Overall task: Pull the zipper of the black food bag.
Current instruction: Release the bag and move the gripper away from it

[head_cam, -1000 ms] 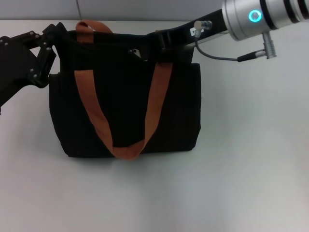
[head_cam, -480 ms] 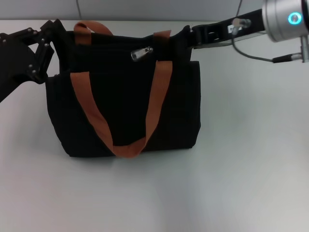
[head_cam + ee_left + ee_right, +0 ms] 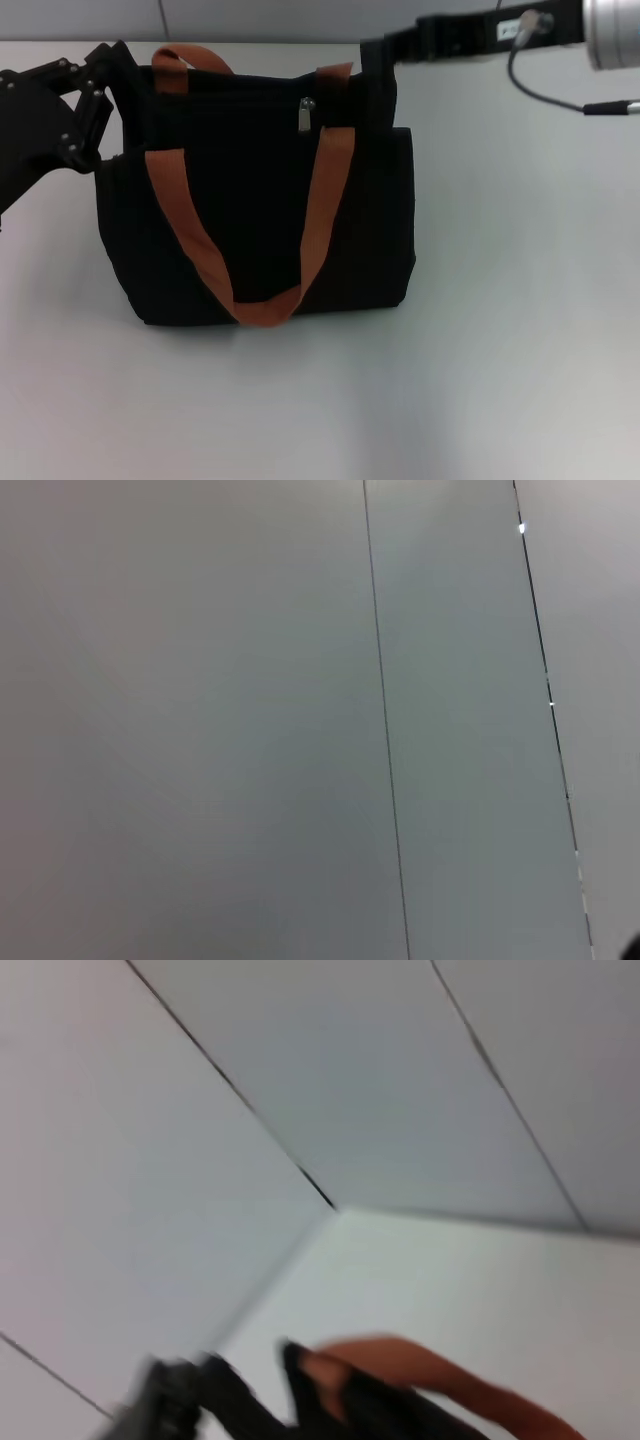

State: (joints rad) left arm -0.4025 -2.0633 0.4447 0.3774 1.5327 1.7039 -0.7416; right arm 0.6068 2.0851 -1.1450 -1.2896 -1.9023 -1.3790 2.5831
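The black food bag [image 3: 255, 220] stands upright on the white table, its orange-brown straps [image 3: 195, 240] looping down its front. The silver zipper pull [image 3: 307, 115] hangs straight down from the track near the top edge, with nothing touching it. My left gripper [image 3: 112, 95] is at the bag's upper left corner, its fingers merging into the black fabric as if clamped on it. My right gripper [image 3: 375, 52] is up at the bag's upper right corner, well right of the pull. The right wrist view shows a blurred orange strap [image 3: 420, 1375] and black fabric [image 3: 380, 1415].
The white table [image 3: 500, 330] stretches to the right of and in front of the bag. A grey panelled wall [image 3: 300, 720] runs behind the table. A cable [image 3: 545, 90] hangs from my right forearm.
My right gripper left the zipper pull and drew back up and to the right. The pull swung from pointing sideways to hanging down, slightly further right. The left gripper barely moved.
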